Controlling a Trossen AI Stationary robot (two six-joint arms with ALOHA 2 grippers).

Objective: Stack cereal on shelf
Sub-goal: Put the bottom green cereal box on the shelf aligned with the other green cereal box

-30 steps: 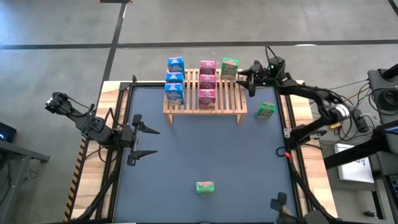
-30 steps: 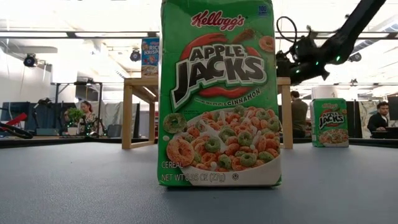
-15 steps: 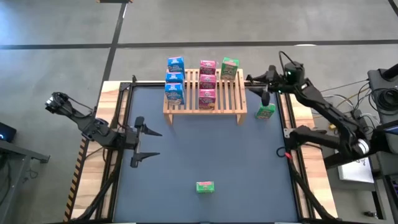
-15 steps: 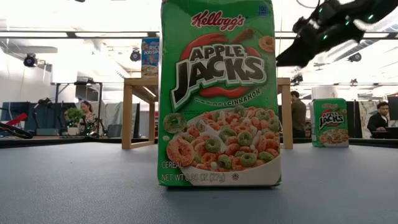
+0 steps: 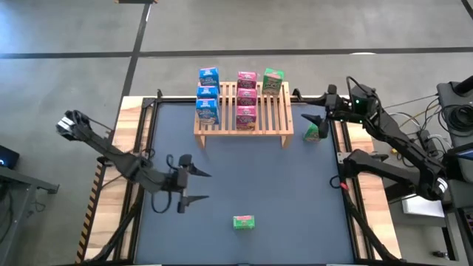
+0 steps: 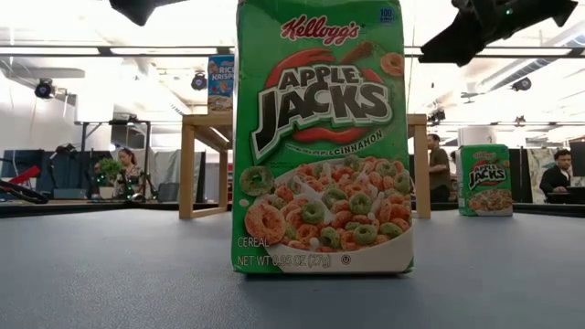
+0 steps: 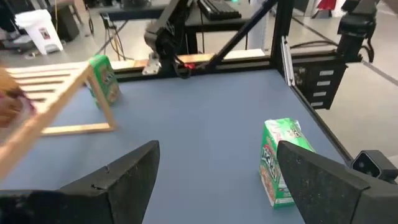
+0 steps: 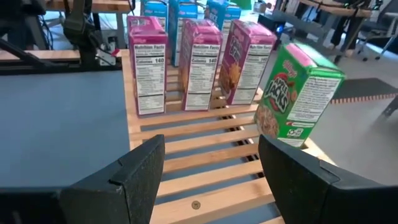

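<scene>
overhead and table-level views share the shelf [image 5: 244, 109].

Open tabletop, crowded rack

Two green cereal boxes interrupt the table [image 5: 251, 174]; boxes fill the rack's [image 5: 244, 108] rear.

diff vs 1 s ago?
The right claw pulled away from the green box on the shelf and now hangs open over the green box beside it. The left claw swung in toward the front green box, open. No box moved.
</scene>
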